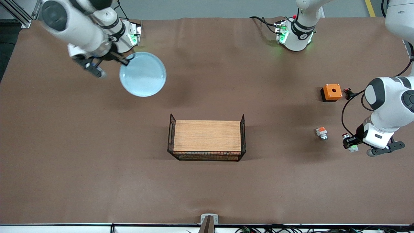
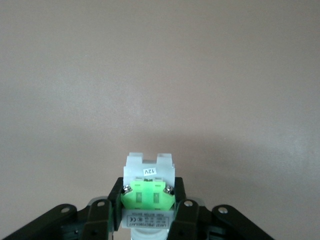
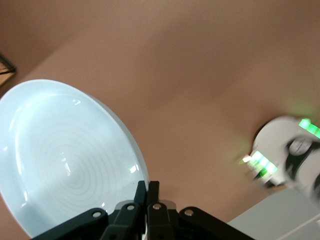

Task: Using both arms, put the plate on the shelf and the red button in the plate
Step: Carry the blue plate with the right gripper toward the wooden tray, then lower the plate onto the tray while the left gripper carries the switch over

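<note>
My right gripper (image 1: 124,61) is shut on the rim of the pale light-blue plate (image 1: 143,74) and holds it tilted above the table near the right arm's base. In the right wrist view the plate (image 3: 65,160) fills one side and the gripper (image 3: 148,187) pinches its rim. My left gripper (image 1: 351,144) is shut on the red button (image 1: 350,142), a small white-grey block with a green patch, over the table at the left arm's end. In the left wrist view the red button (image 2: 148,170) sits between the fingers of the gripper (image 2: 148,195).
A wooden tray in a black wire frame (image 1: 207,136) stands mid-table. An orange box with a hole (image 1: 332,92) and a similar block with an orange-red patch (image 1: 321,132) lie toward the left arm's end, close to my left gripper.
</note>
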